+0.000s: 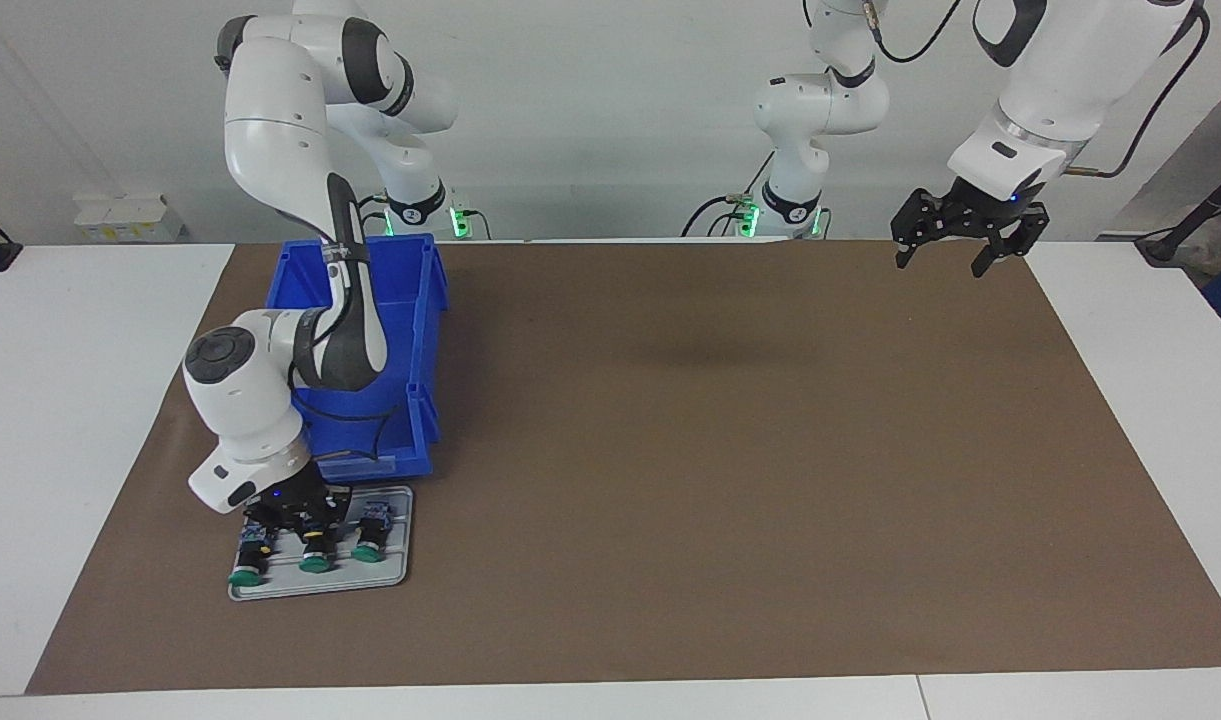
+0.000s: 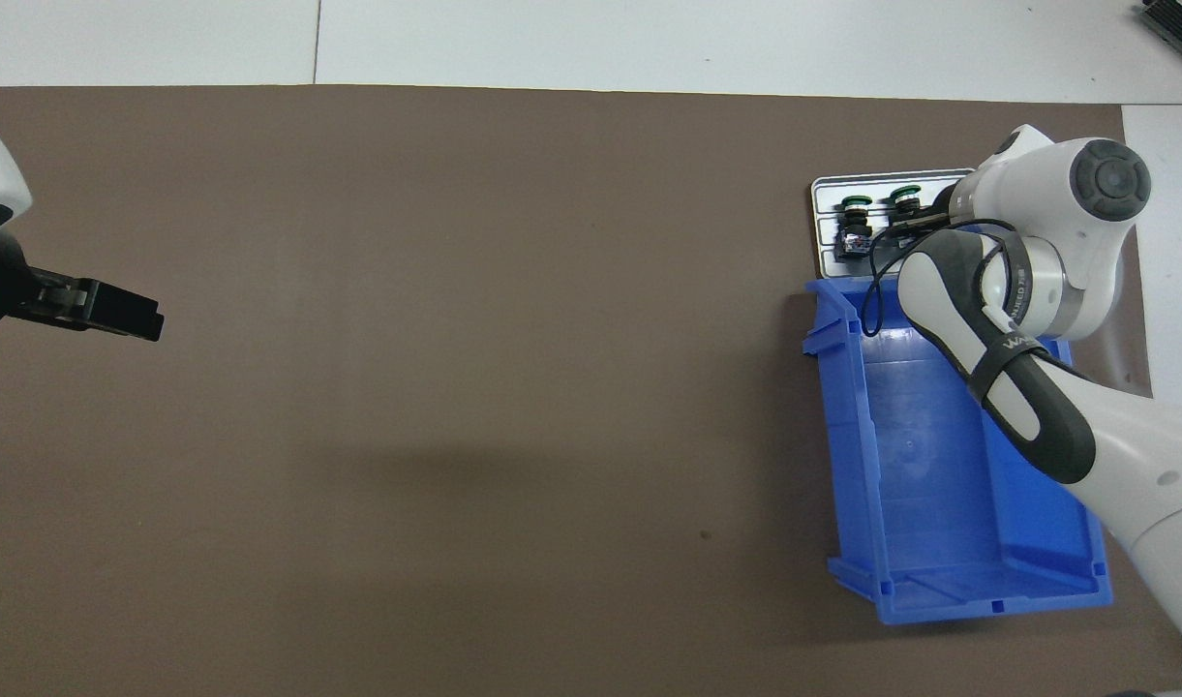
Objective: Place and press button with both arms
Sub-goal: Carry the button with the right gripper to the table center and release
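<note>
Brown mat (image 1: 670, 450); "WA…" label, maybe.

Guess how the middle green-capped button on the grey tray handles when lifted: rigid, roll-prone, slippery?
The small green-capped black button looks like rigid moulded plastic, so probably stiff and light. Its round cap and cylindrical body suggest it may roll if laid on the brown mat. The flat grey tray seems to keep it aligned.
</note>
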Controlling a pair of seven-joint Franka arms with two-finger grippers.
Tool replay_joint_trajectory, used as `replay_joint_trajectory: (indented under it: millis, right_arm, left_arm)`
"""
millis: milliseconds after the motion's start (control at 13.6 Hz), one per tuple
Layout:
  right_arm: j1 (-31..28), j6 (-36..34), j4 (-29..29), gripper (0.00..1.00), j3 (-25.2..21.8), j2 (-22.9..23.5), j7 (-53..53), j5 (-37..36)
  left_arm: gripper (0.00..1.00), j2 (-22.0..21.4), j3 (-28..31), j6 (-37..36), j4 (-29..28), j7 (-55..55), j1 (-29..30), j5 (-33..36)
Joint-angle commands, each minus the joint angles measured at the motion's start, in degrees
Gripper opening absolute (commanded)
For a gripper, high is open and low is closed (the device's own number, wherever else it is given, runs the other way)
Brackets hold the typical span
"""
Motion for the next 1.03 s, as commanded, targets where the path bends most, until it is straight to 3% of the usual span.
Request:
replay_joint_trajectory:
  millis: [0,443,664,959]
  right_arm:
    - [0.0,-6.4,5.3,0.18,0.5,-0.7,-0.5,-0.5]
    - [6.5,-19.6,8.8,0.18,-0.3,-6.5,10.9,-0.5]
    - [12.0,-26.1,11.4,0.18,-0.4,-8.0,25.7,-0.7]
    - [19.7,-26.2,10.9,0.18,0.5,-9.3,50.7,-4.2]
  left_arm:
    - [1.0,-1.6,-0.6,0.6,-1.9,-0.3,0.8,0.9]
    - [1.0,-1.6,-0.6,0.6,-1.9,-0.3,0.8,0.9]
    - [1.0,-1.6,-0.6,0.6,-1.9,-0.3,0.8,0.9]
    - [1.0,-1.6,-0.6,0.6,-1.9,-0.3,0.8,0.9]
